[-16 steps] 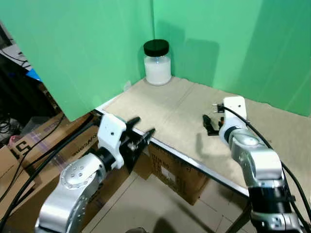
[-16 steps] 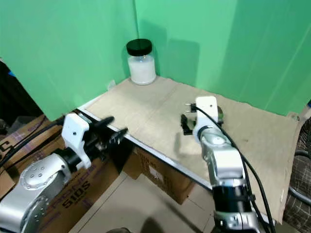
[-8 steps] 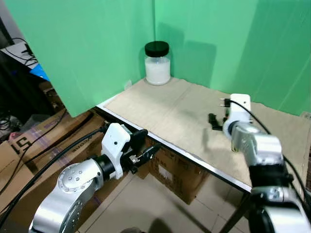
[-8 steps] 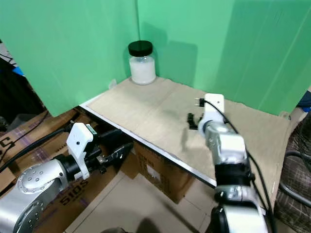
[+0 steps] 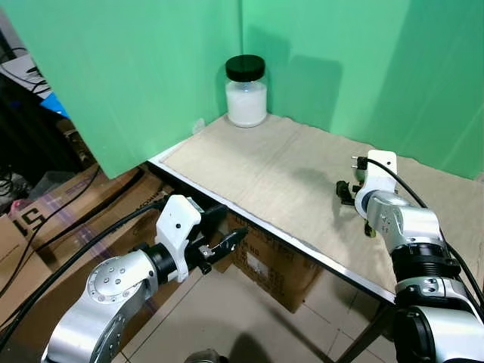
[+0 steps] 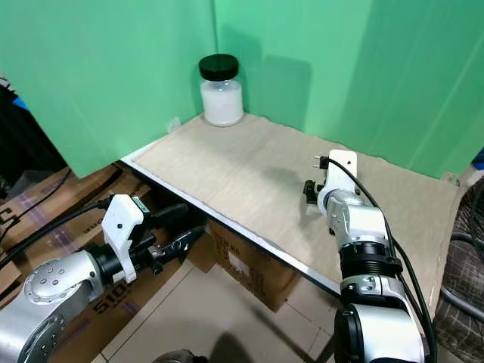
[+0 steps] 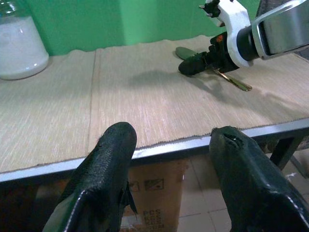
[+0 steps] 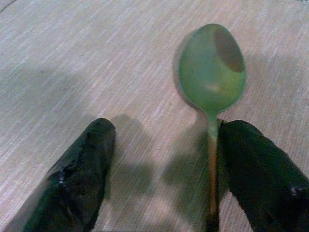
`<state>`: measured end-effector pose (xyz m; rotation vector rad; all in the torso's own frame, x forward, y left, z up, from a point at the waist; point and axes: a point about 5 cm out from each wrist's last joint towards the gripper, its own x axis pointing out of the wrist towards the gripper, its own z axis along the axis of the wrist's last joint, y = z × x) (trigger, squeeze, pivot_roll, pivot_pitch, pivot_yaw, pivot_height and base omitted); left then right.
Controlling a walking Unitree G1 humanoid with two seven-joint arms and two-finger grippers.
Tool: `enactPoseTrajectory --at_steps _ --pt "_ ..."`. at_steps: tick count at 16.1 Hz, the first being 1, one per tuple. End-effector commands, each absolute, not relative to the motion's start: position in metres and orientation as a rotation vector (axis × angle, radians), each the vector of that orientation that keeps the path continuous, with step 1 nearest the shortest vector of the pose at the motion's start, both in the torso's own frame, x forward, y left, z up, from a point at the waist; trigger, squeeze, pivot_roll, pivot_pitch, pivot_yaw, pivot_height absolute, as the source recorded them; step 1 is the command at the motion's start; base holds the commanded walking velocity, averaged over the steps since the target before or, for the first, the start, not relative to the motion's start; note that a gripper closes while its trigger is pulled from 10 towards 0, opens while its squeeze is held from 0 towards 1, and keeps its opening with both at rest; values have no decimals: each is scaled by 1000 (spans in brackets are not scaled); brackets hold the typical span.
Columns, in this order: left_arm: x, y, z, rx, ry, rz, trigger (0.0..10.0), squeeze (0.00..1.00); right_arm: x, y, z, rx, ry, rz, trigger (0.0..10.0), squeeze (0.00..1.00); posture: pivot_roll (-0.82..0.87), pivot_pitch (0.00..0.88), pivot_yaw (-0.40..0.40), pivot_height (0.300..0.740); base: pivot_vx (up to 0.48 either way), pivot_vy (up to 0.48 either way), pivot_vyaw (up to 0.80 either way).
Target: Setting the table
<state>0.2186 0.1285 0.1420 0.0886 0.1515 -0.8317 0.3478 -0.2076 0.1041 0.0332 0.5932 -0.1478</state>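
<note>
Green and glossy, the spoon (image 8: 213, 72) lies flat on the woven beige mat (image 5: 265, 170) near the table's back edge, toward its right end. The right gripper (image 8: 161, 179) hangs low over it, its 2 fingers spread, 1 touching the thin gold handle. A clean pick probably needs centring first. The left gripper (image 7: 171, 181), spread and empty, waits just off the front edge. A black-lidded jar (image 5: 246, 92) stands at the far left corner.

White-filled jar (image 5: 246, 91) in corner; cardboard boxes (image 5: 274, 265) below.
</note>
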Motion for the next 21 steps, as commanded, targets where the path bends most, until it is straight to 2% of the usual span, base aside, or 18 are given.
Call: enactPoseTrajectory --at_steps 1,9,21 --pt "218 131 142 98 150 -834 10000 0 351 -206 108 53 577 -144 0 0 75 0 81 740 0 0 0" --pt "219 132 141 102 148 -845 10000 0 347 -217 104 117 597 -165 0 0 73 0 86 740 0 0 0" --pt "221 133 140 111 148 -849 10000 0 348 -215 102 128 606 -156 0 0 70 0 91 740 0 0 0"
